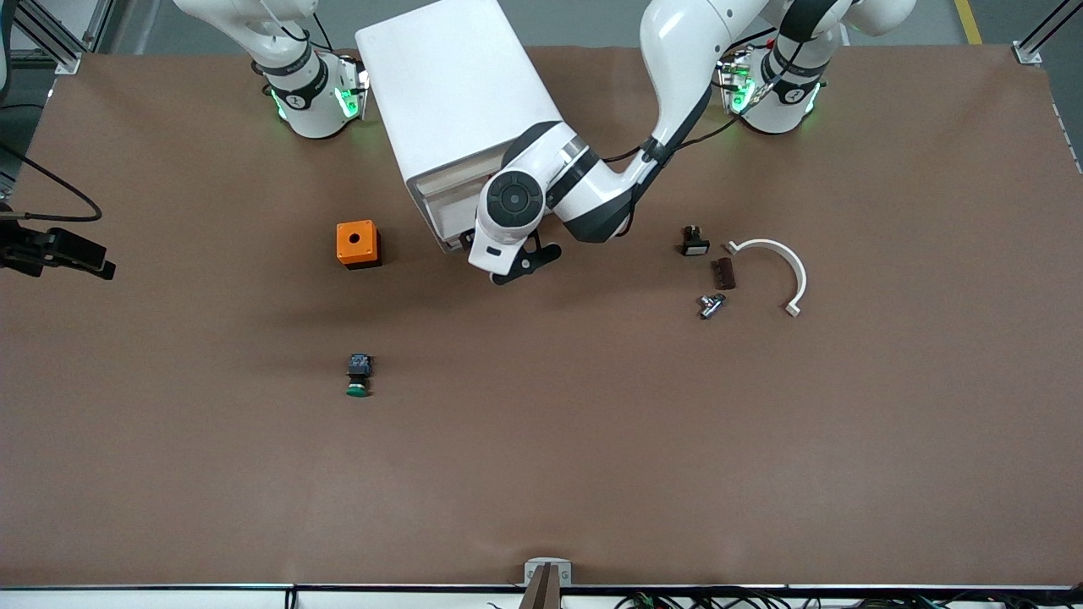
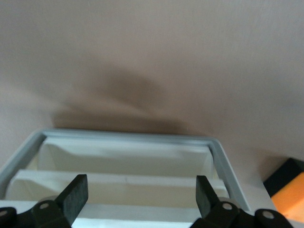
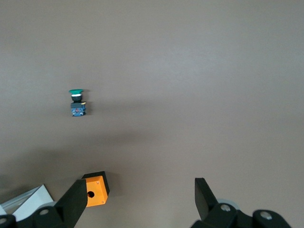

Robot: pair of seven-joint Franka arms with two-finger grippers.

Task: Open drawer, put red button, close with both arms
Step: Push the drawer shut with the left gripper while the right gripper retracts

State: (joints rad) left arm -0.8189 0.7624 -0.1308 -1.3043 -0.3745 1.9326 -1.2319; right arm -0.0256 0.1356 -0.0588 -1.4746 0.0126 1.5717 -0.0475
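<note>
The white cabinet (image 1: 457,110) stands near the arms' bases, its front with the pale drawer strips (image 1: 440,207) turned toward the front camera. My left gripper (image 1: 526,260) is open and empty, low at the cabinet's front. In the left wrist view its fingers (image 2: 76,194) stand wide apart over the white drawer strips (image 2: 123,183) inside the grey frame. My right gripper (image 3: 140,194) is open and empty, held high over the table; it shows at the far left edge of the front view. The red button is not in view.
An orange box with a round hole (image 1: 358,244) sits beside the cabinet toward the right arm's end. A green-capped button (image 1: 359,376) lies nearer the front camera. Toward the left arm's end lie a small black part (image 1: 694,241), a brown block (image 1: 724,273), a metal fitting (image 1: 711,304) and a white curved piece (image 1: 793,259).
</note>
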